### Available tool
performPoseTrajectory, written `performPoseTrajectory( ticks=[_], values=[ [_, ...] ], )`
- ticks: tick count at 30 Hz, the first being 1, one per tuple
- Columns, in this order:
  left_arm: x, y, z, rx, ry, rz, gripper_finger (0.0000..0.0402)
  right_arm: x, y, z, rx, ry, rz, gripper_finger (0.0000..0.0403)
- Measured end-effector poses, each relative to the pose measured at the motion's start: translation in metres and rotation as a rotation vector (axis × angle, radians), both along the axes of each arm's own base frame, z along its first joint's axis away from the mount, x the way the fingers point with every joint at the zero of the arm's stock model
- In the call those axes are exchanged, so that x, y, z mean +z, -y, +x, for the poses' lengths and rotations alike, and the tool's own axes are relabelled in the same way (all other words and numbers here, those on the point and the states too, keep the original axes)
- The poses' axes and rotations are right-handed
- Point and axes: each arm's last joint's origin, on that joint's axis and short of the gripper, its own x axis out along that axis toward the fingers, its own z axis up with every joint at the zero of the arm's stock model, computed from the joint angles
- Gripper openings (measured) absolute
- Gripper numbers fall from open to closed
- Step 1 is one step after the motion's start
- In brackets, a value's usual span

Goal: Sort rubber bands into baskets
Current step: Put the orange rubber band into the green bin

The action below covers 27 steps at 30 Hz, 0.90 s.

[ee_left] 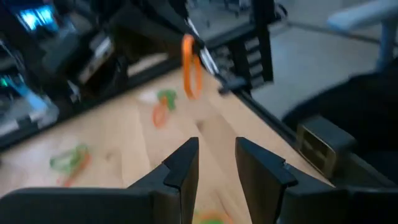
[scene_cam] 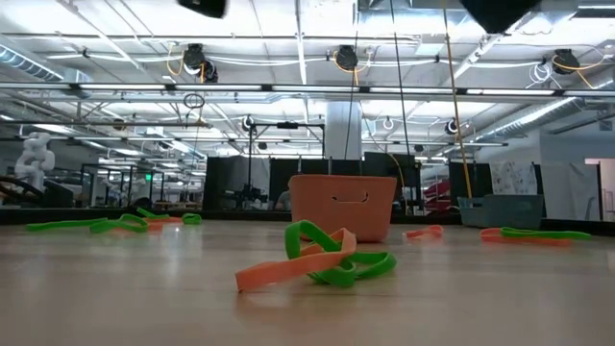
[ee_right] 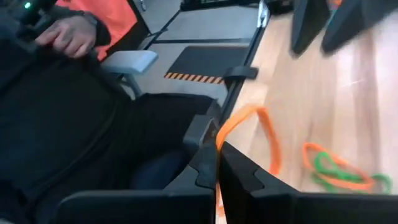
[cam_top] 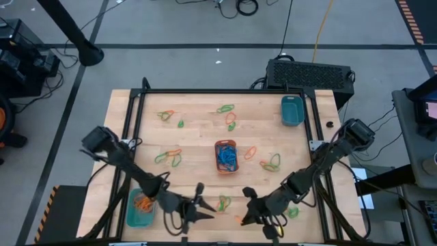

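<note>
Right gripper pinched tight on orange band, lifted above table's near edge. Could slip free mid-carry, thin loop barely caught. Left gripper moves alongside, parted, empty.

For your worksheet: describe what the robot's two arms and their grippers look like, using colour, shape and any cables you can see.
Both arms are dark, slim and jointed, each rising from a boxy black base at a table edge. The left gripper has two flat, wedge-shaped black fingers with squared tips. The right gripper has the same matte black, angular fingers. Thin black cables loop beside the arms near the table's front edge.
</note>
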Motion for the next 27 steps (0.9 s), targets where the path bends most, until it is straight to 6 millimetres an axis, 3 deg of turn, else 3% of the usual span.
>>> performPoseTrajectory(
  ticks=[7,14,27],
  values=[
    [-0.013,-0.022,0.03,-0.012,0.122,-0.059,0.0114,0.0,0.012,0.009,-0.013,0.032,-0.046,0.0],
    [-0.017,-0.039,0.044,-0.047,0.158,-0.097,0.0114,0.0,0.018,0.013,-0.014,0.051,-0.075,0.0],
    [-0.007,-0.04,0.055,-0.1,0.163,-0.139,0.0114,0.002,0.032,0.024,-0.041,0.092,-0.102,0.0]
  ],
)
